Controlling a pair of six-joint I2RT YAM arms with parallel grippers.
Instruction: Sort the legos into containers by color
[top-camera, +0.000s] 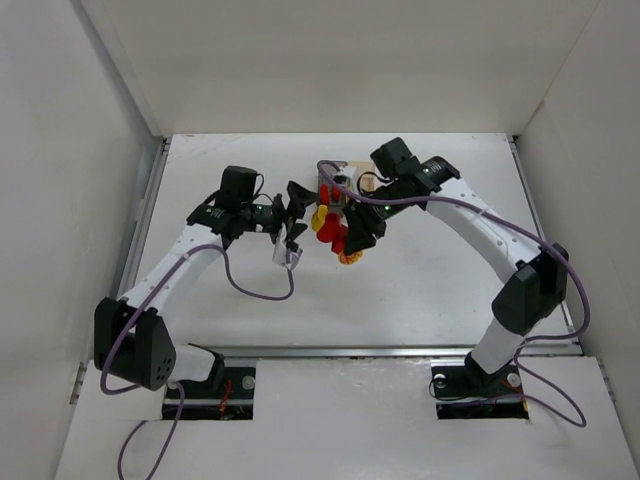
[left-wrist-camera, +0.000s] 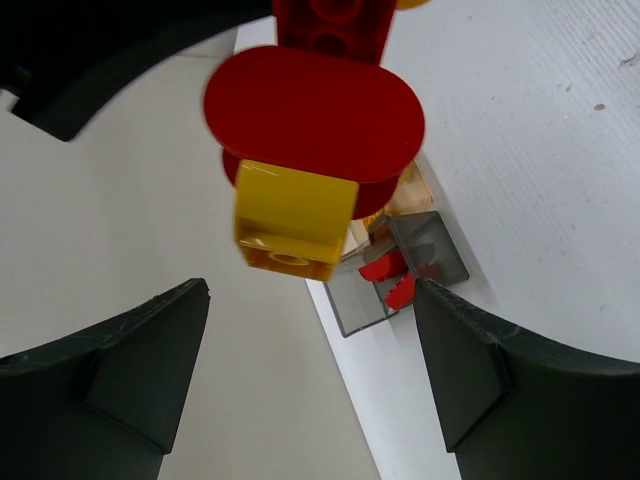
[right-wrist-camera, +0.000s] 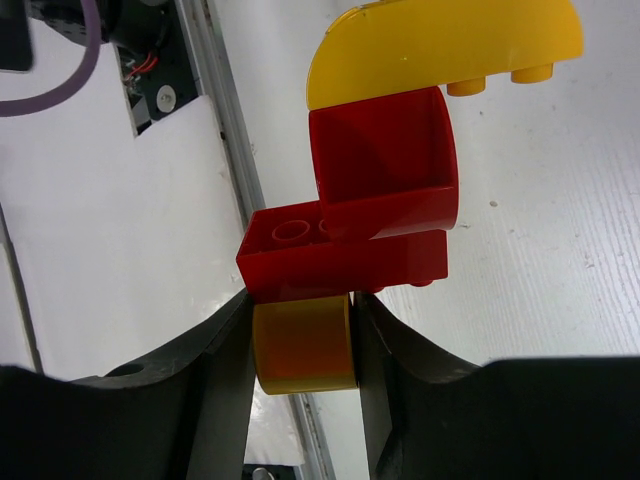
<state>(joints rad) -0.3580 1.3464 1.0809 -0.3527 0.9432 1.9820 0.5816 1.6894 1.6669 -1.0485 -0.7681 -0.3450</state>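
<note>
We log the right pincer (right-wrist-camera: 303, 340) clamped on the yellow end of a joined red-and-yellow brick stack (right-wrist-camera: 385, 190), held mid-frame over the counter (top-camera: 430, 280) beside the bins (left-wrist-camera: 352, 305), left pincer (left-wrist-camera: 310, 300) spread wide facing it, presumably to pull pieces apart for sorting by color.

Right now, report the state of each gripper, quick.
Left gripper: open, holding nothing.
Right gripper: shut on the yellow brick at the base of a joined red-and-yellow lego stack.
</note>
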